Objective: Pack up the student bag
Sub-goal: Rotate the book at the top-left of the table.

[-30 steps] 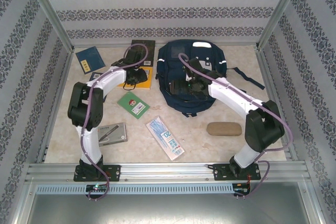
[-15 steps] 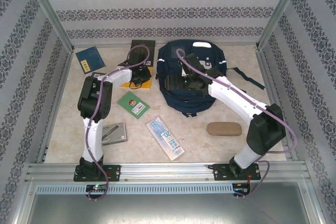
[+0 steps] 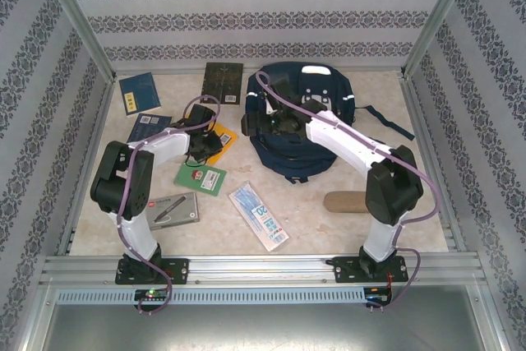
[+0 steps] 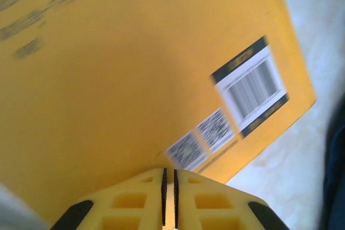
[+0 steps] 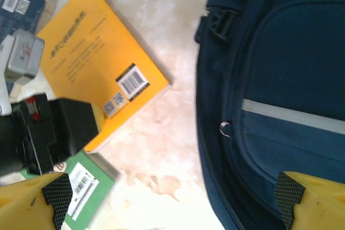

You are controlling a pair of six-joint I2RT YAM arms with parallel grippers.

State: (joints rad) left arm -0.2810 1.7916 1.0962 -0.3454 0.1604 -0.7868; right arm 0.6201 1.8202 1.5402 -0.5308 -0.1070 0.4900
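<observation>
Packing looked barely begun: the large navy-blue fabric student bag (image 3: 283, 158) lay flat at far centre, seemingly unfilled. Your left gripper (image 4: 168, 179) was nearly closed at the edge of the flat yellow paperback book (image 5: 91, 63) beside it; your right gripper (image 5: 172, 192) gaped empty.

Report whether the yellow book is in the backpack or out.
Out: the yellow book lies on the table beside the student bag, wholly outside it.

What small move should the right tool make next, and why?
Probably move the right tool left to the yellow book and close on it. Its jaws stand wide open over the student bag on the side facing the yellow book, and the left tool sits at that book's edge.
</observation>
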